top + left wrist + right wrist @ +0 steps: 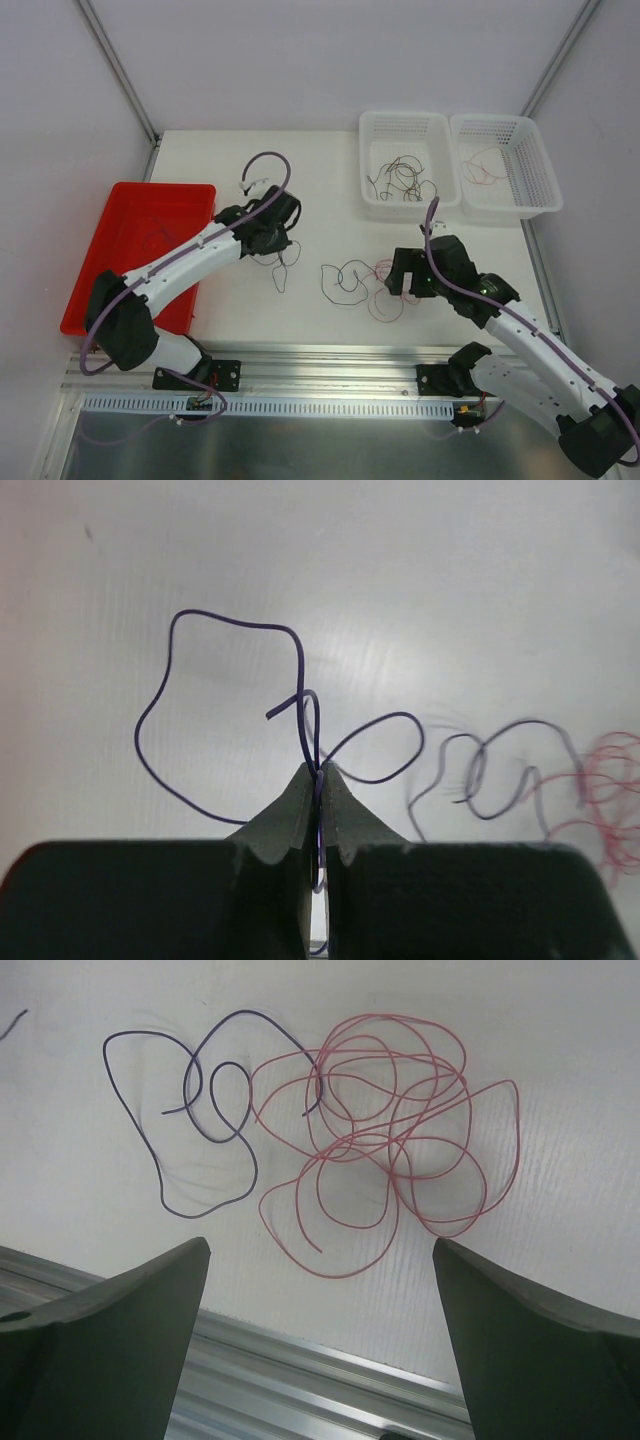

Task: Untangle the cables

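Note:
My left gripper (277,238) is shut on a thin purple cable (170,666) that is held up above the white table; the strand runs up between the closed jaws and curls into two loops beyond the tips. In the top view this cable (284,270) trails just below the gripper. A second purple cable (253,1175) lies at the table's middle, its right end crossing a bunch of pink-red cable (345,1277) loops. My right gripper (322,1247) hangs open above the near edge of the red bunch, with nothing between its fingers.
Two white baskets stand at the back right: one (375,200) holds dark cables, the other (540,175) holds red ones. A red tray (120,200) sits at the left. An aluminium rail (330,360) runs along the near table edge.

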Tool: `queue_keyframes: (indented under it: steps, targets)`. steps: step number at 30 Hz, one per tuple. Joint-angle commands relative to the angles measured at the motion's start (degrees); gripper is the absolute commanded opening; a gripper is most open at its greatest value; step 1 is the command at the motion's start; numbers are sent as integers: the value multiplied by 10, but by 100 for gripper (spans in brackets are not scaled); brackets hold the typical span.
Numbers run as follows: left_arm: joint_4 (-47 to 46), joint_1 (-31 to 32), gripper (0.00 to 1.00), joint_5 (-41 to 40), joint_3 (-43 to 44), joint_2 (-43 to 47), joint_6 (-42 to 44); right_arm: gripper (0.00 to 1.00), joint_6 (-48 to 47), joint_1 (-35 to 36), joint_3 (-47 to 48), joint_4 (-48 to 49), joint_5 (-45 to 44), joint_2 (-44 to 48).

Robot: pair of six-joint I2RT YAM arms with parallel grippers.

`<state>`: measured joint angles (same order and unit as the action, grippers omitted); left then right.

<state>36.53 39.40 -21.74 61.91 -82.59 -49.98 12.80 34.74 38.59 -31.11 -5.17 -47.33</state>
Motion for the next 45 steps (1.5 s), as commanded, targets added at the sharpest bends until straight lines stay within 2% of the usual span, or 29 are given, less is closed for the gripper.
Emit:
queue_keyframes:
  steps: [1, 5, 10, 12, 20, 22, 24, 25, 26, 30, 31, 32, 34, 36, 40, 45]
  targets:
    - [48, 0, 0, -29, 96, 48, 108, 99, -6, 2, 19, -31, -11, 27]
    - [86, -34, 0, -37, 183, 64, 169, 100, -8, 3, 25, -54, -18, 47]
    - [106, -135, 0, -47, 253, 80, 238, 100, -9, 2, 27, -69, -12, 71]
    - [108, -174, 0, -48, 260, 82, 247, 100, -11, 2, 29, -76, -13, 73]
    - [104, -417, 0, -30, 228, 54, 248, 100, -15, 2, 34, -95, -12, 83]
    - [95, -453, 0, -46, 207, 45, 241, 100, -15, 2, 32, -98, -12, 87]
    - [83, -493, 6, -33, 190, 34, 235, 99, -15, 2, 30, -98, -10, 87]
    - [81, -503, 18, -32, 187, 30, 231, 100, -15, 2, 29, -98, -6, 88]
    - [81, -515, 23, -34, 183, 25, 231, 100, -15, 3, 29, -98, -5, 87]
    - [72, -517, 60, -12, 168, 38, 240, 100, -16, 2, 30, -98, 1, 80]
    - [63, -516, 79, 12, 161, 44, 247, 99, -16, 2, 30, -97, 2, 76]
    - [59, -516, 87, 23, 154, 58, 253, 100, -16, 3, 31, -93, 4, 73]
    - [53, -514, 96, 46, 132, 73, 257, 100, -16, 5, 32, -88, 17, 58]
    - [49, -509, 99, 69, 104, 100, 259, 100, -14, 14, 35, -77, 23, 48]
    - [37, -458, 99, 130, 60, 141, 276, 100, -16, 32, 46, -66, 13, 17]
    - [23, -312, 99, 232, 7, 161, 270, 100, -12, 49, 55, -52, 5, -33]
